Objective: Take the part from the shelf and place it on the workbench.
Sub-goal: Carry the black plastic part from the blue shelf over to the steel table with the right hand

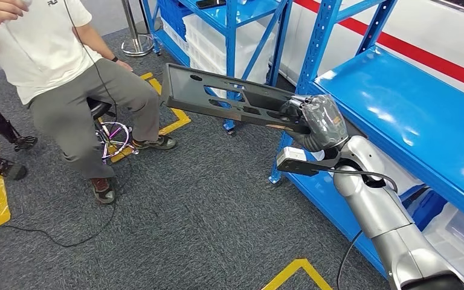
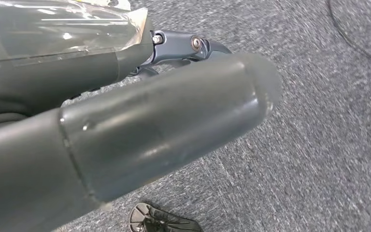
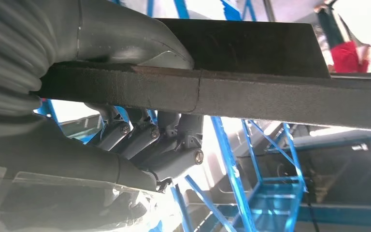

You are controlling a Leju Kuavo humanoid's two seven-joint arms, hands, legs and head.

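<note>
Part [image 1: 229, 96], a long dark flat panel with cut-out slots, is held off the shelf in the robot's right hand [image 1: 314, 121], which clamps one end of it: in the right wrist view the thick thumb [image 3: 140, 38] presses on one face of the panel's edge [image 3: 222, 96] while the darker fingers [image 3: 164, 145] curl against the opposite face. The panel juts out from that hand roughly level, over the grey carpet [image 1: 205, 211], its far end reaching toward a seated person [image 1: 66, 72] on a stool. It looks rigid, holding a straight line along its whole length with no visible sag, and the matte, slightly textured edge should give the hand fair friction. Held at one end, though, its length probably gives it strong leverage against the grip, so it may tip or twist if the arm swings fast; a hold nearer the middle, or along a solid bar between slots, would likely balance better. Its weight cannot be judged for sure, though a thin slotted panel is probably moderate. The left hand [image 2: 125, 130] appears in the left wrist view above the carpet; nothing is visibly in it, but whether its fingers are spread or curled I cannot tell. Beside the right arm stands the blue shelf [image 1: 411, 109], and a second blue rack [image 1: 229, 24] stands farther off behind the panel. Yellow tape marks [image 1: 296, 269] cross the floor.
</note>
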